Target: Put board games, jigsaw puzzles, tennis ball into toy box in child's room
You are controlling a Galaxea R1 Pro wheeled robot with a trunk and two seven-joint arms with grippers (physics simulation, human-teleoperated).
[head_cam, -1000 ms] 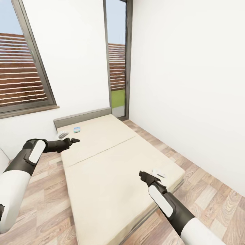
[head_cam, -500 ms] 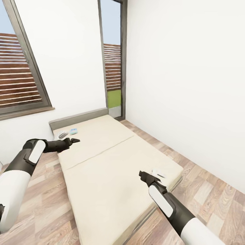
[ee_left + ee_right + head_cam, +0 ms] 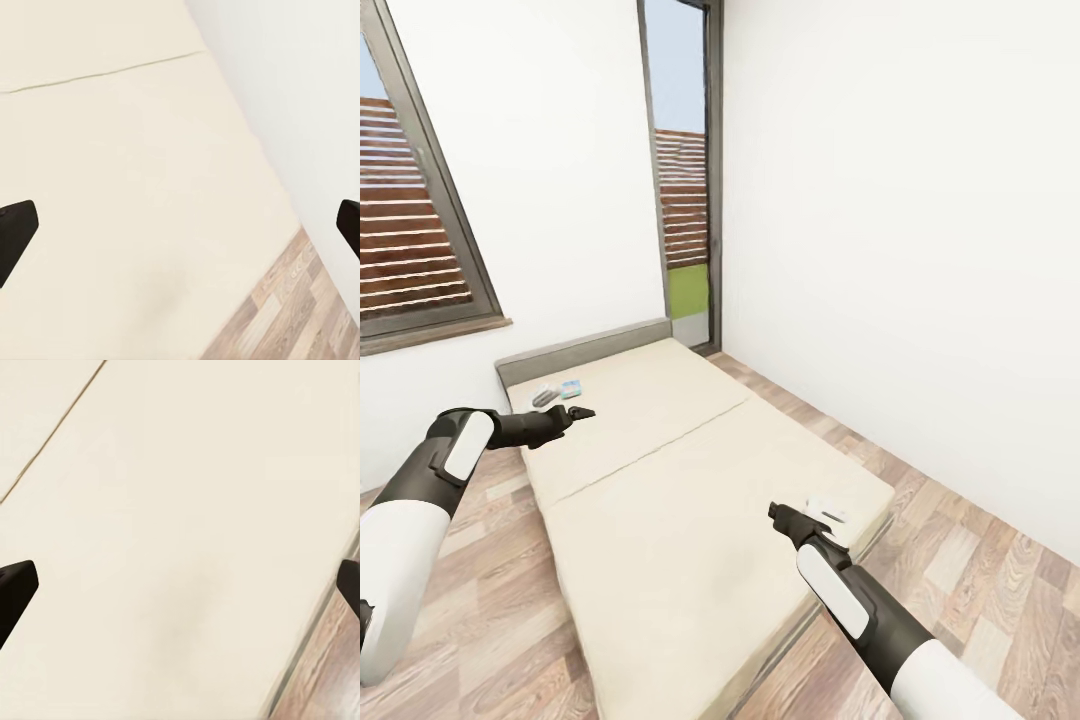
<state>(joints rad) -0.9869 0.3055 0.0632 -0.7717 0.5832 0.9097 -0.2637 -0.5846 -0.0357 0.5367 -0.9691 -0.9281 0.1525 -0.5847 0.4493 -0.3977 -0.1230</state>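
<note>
1. The bed (image 3: 680, 500) is the landmark: a low, wide bed with a beige two-part mattress (one seam across it) and a grey headboard (image 3: 585, 345) at its far end, standing on a wood-plank floor (image 3: 970, 560) below a white wall (image 3: 900, 230).
2. Behind the headboard a large window (image 3: 415, 240) and a narrow glazed door (image 3: 682, 180) look onto a slatted brown fence.
3. The left gripper (image 3: 582, 411) hangs over the bed's headboard half, near its edge; in the left wrist view its dark fingertips (image 3: 15, 232) sit far apart, jaws spread, nothing between them.
4. The right gripper (image 3: 774, 512) hangs over the bed's foot half; its wrist view shows fingertips (image 3: 15, 589) likewise wide apart over bare mattress.
5. The white shape just beyond the right gripper is part of the robot's own right wrist.
6. A small blue board game (image 3: 570, 388) lies close by the headboard, with part of the robot's own left wrist showing beside it.
</note>
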